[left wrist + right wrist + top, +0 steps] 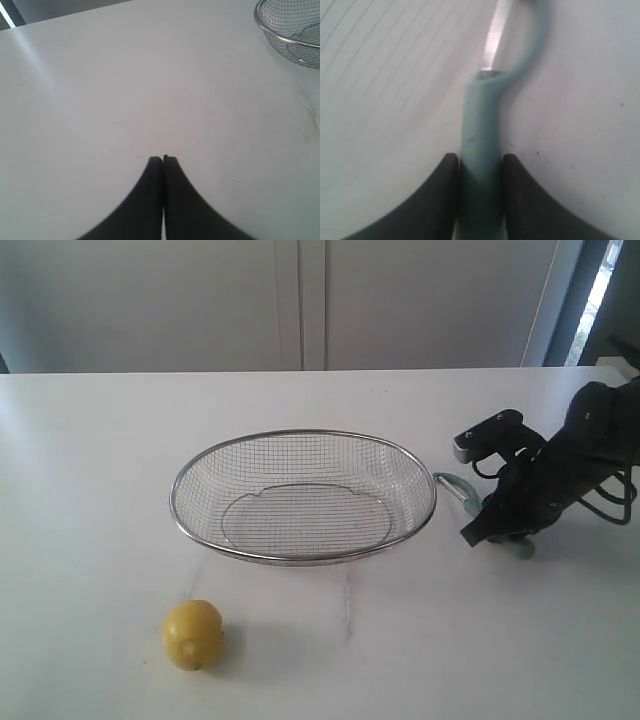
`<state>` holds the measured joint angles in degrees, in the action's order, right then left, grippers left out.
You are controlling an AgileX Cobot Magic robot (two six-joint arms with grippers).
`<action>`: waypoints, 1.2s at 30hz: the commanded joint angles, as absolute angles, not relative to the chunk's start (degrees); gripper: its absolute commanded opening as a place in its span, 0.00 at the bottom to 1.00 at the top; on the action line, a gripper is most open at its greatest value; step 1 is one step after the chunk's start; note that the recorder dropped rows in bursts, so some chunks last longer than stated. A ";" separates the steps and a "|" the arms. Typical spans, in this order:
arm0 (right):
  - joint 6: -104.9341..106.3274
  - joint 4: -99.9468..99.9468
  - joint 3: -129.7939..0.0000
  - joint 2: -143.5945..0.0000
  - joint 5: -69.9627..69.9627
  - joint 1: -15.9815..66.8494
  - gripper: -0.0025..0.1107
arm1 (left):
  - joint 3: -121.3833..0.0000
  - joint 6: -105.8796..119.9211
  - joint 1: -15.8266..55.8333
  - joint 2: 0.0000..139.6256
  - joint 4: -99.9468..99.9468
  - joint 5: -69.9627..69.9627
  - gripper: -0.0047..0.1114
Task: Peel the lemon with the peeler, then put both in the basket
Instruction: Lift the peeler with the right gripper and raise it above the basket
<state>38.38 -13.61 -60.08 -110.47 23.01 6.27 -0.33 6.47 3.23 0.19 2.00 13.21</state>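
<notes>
Beside the basket (176,502), the right pincer (480,161) grips the peeler (479,110) by its handle (479,142), blade (492,45) free for peeling; left pincer (163,159) closed, empty.

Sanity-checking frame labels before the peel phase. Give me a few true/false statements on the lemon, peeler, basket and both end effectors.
1. The lemon lies in the basket. False: it sits on the table, outside it.
2. The right end effector clamps the peeler by its handle. True.
3. The left end effector is open. False: shut, holding nothing.
4. The basket is empty. True.
5. In the exterior view the peeler is left of the basket. False: right of it.
</notes>
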 commanded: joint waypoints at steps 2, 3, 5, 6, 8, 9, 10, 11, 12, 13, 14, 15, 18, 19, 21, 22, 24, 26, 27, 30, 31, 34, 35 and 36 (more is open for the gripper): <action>35.67 -13.45 -59.93 -109.52 24.54 6.32 0.03 | 0.00 6.43 2.97 0.00 2.10 12.86 0.04; 35.51 -13.45 -59.93 -108.95 24.68 6.32 0.02 | 0.00 6.43 2.97 0.00 2.10 12.86 0.04; 35.40 -13.42 -59.93 -107.06 25.60 6.32 0.02 | 0.00 6.43 2.97 0.00 2.10 12.86 0.04; 35.40 -13.42 -59.93 -105.84 26.10 6.32 0.02 | 0.00 6.43 2.97 0.00 2.10 12.86 0.04; 35.30 -13.42 -59.93 -103.32 26.98 6.32 0.02 | 0.00 6.43 2.97 0.00 2.10 12.86 0.04; 35.30 -13.42 -59.93 -101.51 27.64 6.32 0.02 | 0.00 6.43 2.97 0.00 2.10 12.86 0.04; 34.54 -13.42 -59.93 -99.90 28.40 6.32 0.02 | 0.00 6.43 2.97 0.00 2.10 12.86 0.04; 33.70 -13.42 -59.93 -98.58 28.96 6.32 0.02 | 0.00 6.43 2.97 0.00 2.10 12.86 0.04; 32.30 -13.42 -59.93 -97.31 29.52 6.32 0.02 | 0.00 6.43 2.97 0.00 2.10 12.86 0.04; 30.61 -13.42 -59.93 -95.39 30.32 6.32 0.02 | 0.00 6.43 2.97 0.00 2.10 12.86 0.04; 28.73 -13.42 -59.93 -94.14 31.06 6.32 0.02 | 0.00 6.43 2.97 0.00 2.10 12.86 0.04; 27.17 -13.42 -59.93 -92.92 32.53 6.32 0.02 | 0.00 6.43 2.97 0.00 2.10 12.86 0.04; 23.65 -14.84 -59.93 -88.54 37.66 6.32 0.02 | 0.00 6.43 2.97 0.00 2.10 12.86 0.04; 23.65 -16.16 -59.93 -87.22 39.06 6.32 0.02 | 0.00 6.43 2.97 0.00 2.10 12.86 0.04; 23.76 -19.58 -59.93 -84.72 42.60 6.32 0.02 | 0.00 6.43 2.97 0.00 2.10 12.86 0.04; 23.76 -21.39 -59.93 -83.58 44.33 6.32 0.02 | 0.00 6.43 2.97 0.00 2.10 12.86 0.04; 24.67 -25.02 -59.93 -81.80 46.87 6.32 0.02 | 0.00 6.43 2.97 0.00 2.10 12.86 0.04; 27.19 -28.78 -59.93 -80.32 49.52 6.32 0.02 | 0.00 6.43 2.97 0.00 2.10 12.86 0.04; 29.67 -30.90 -59.93 -79.59 51.14 6.32 0.02 | 0.00 6.43 2.97 0.00 2.10 12.86 0.04; 35.08 -38.09 -59.28 -77.92 54.04 6.32 0.02 | 0.00 6.43 2.97 0.00 2.10 12.86 0.04; 37.19 -40.28 -58.74 -77.46 54.89 6.32 0.02 | 0.00 6.43 2.97 0.00 2.10 12.86 0.04; 42.09 -45.55 -56.82 -76.60 56.53 6.32 0.02 | 0.00 6.43 2.97 0.00 2.10 12.86 0.04; 43.36 -47.90 -55.75 -76.11 56.54 6.32 0.02 | 0.00 6.43 2.97 0.00 2.10 12.86 0.04; 43.69 -50.23 -55.25 -75.53 56.70 6.32 0.02 | 0.00 6.43 2.97 0.00 2.10 12.86 0.04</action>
